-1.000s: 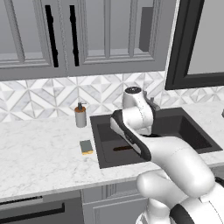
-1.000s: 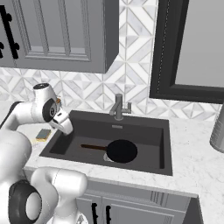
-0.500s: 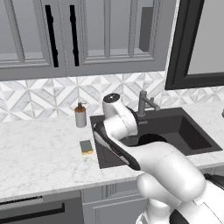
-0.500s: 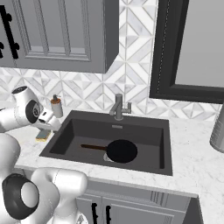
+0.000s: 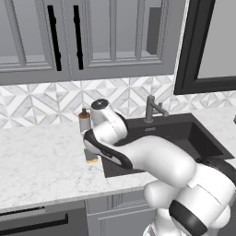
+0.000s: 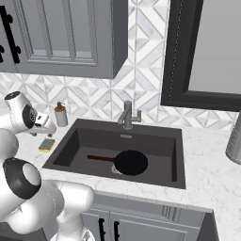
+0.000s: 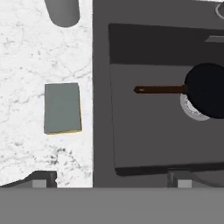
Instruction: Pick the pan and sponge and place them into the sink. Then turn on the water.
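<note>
The black pan (image 6: pixel 131 162) lies flat in the sink (image 6: pixel 160 141), partly over the silver drain (image 7: pixel 189 107). Its brown handle (image 7: pixel 159 89) points toward the sink's left wall. On the marble counter just left of the sink lies the sponge (image 7: pixel 62 108), grey-green face up; it also shows as the sponge (image 6: pixel 46 145) and the sponge (image 5: pixel 92 159), half hidden by my arm. My gripper (image 7: pixel 111 180) hangs open and empty above the sink's left rim, with the sponge a little to its side. From the right base my gripper (image 6: pixel 46 127) sits above the sponge. The faucet (image 6: pixel 127 115) runs no water.
A soap bottle (image 6: pixel 60 115) stands at the backsplash behind the sponge, close to my hand. A grey metal container (image 6: pixel 234 141) is on the counter right of the sink. Grey cabinets hang overhead, and a dark-framed window is at the right.
My arm has swung left, from over the sink basin to over its left rim beside the sponge. The pan and sponge have not moved. The jaws stayed open.
</note>
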